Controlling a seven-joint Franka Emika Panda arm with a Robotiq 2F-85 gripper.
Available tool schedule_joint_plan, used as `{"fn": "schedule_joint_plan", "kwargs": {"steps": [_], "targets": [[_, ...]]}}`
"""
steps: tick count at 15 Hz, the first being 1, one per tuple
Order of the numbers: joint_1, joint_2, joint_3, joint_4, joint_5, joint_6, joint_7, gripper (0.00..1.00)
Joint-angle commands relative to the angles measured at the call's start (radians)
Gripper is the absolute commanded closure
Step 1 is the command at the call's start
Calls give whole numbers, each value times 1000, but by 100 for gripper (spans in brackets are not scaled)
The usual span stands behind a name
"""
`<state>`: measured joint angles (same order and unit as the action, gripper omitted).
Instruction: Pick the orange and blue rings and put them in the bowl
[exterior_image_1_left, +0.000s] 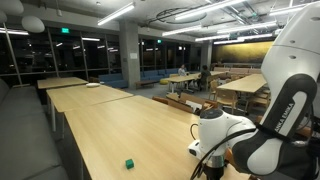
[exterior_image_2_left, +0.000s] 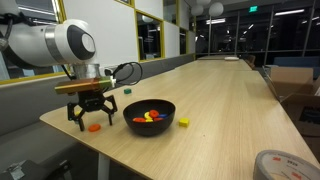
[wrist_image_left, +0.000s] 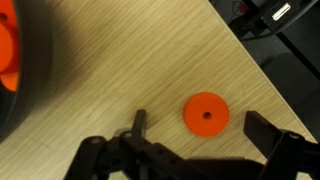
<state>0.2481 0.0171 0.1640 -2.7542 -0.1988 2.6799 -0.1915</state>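
Wrist view: gripper fingers nearest the lens, spread wide apart, the orange ring between the pads. The orange ring lies flat on the wooden table, in line with the gap and touching neither finger. Further left is the dark blurred edge of the bowl, with an orange piece showing inside at the frame edge.

In an exterior view a tape roll sits closest to the camera, at the table's near corner. Next back, the gripper points straight down over the ring at the table's left end, fingers either side of it. Can't tell whether the tips touch the tabletop. The black bowl sits just beside the ring, upright, holding a few orange and yellow pieces too small to tell apart. A yellow cube lies on the table just beside the bowl's other side. A green cube lies further back, behind the gripper.

The opposite exterior view shows the same green cube alone on bare tabletop, arm filling the right side.
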Motion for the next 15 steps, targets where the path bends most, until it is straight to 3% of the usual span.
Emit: {"fn": "schedule_joint_plan", "kwargs": {"steps": [1, 15], "targets": [[-16, -8, 14, 0, -21, 12, 32, 0], [-15, -25, 19, 3, 52, -12, -12, 0]]}}
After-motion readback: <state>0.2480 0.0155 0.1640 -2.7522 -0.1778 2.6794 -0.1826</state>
